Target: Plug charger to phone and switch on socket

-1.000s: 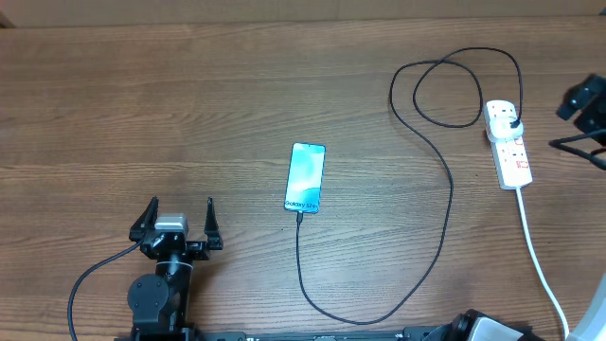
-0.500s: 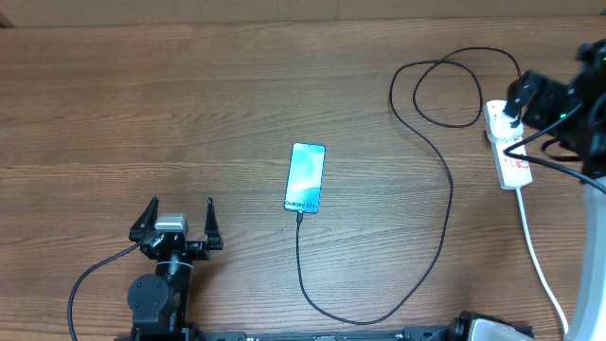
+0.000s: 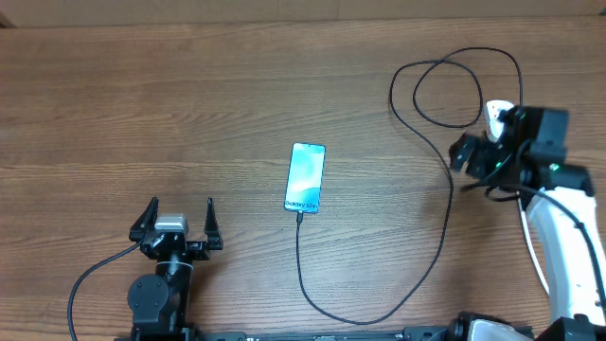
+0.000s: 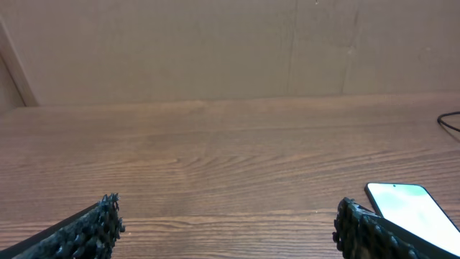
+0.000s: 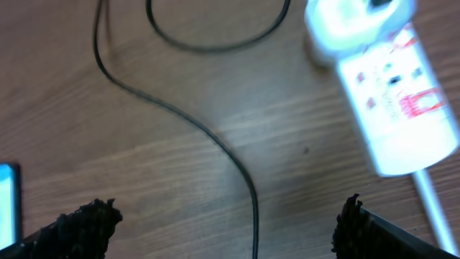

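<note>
The phone (image 3: 305, 178) lies screen up and lit at mid-table; one corner of it shows in the left wrist view (image 4: 413, 212). The black charger cable (image 3: 445, 218) runs from the phone's lower edge, loops along the front, climbs the right side and coils beside the socket (image 3: 496, 112). The white socket (image 5: 392, 86) with red markings is mostly hidden under my right arm in the overhead view. My right gripper (image 5: 226, 216) hovers open just left of the socket, with the cable (image 5: 215, 137) passing on the table beneath its gap. My left gripper (image 3: 180, 210) rests open at the front left, holding nothing.
The socket's thick white cord (image 3: 530, 237) trails toward the front right edge, next to my right arm's white link (image 3: 573, 256). A pale wall (image 4: 215, 43) rises behind the table's far edge. A sliver of the phone (image 5: 6, 201) shows at the left of the right wrist view.
My right arm has swung in from the right edge and leftward, and now covers most of the socket. The left arm, phone and cable have not moved.
</note>
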{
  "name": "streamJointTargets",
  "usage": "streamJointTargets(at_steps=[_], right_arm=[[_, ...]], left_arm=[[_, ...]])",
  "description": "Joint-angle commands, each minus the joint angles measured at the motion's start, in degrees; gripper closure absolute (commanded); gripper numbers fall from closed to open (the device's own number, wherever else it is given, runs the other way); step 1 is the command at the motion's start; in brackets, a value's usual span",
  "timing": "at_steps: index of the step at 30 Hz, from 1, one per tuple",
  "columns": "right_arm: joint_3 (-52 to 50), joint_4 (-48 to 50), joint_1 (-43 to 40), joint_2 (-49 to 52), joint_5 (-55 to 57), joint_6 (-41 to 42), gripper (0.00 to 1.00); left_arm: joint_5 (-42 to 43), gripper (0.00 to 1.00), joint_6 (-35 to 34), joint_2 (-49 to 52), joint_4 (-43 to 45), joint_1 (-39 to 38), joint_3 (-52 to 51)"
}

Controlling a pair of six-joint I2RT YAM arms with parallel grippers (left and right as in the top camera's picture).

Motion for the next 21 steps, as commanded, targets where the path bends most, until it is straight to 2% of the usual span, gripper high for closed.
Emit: streamJointTargets(at_steps=[1,11,18,21], right_arm=[[-5.3,3.6,1.0,-1.8,-0.6,-0.3,0.00],[-21.0,16.7,1.2,-2.6,-0.4,-0.2,0.00],[-23.8,18.1,1.2,-5.2,-0.4,-0.2,0.00],[-25.5,22.2,1.2,-5.3,-0.4,-0.2,0.00]], left_arm=[[-0.2,0.00,1.3,-0.6,-0.1,-0.3,-0.2],[-0.2,0.00,1.3,-0.6,-0.1,-0.3,-0.2],[-0.2,0.00,1.2,-0.6,-0.1,-0.3,-0.2],[-0.2,0.00,1.2,-0.6,-0.1,-0.3,-0.2]])
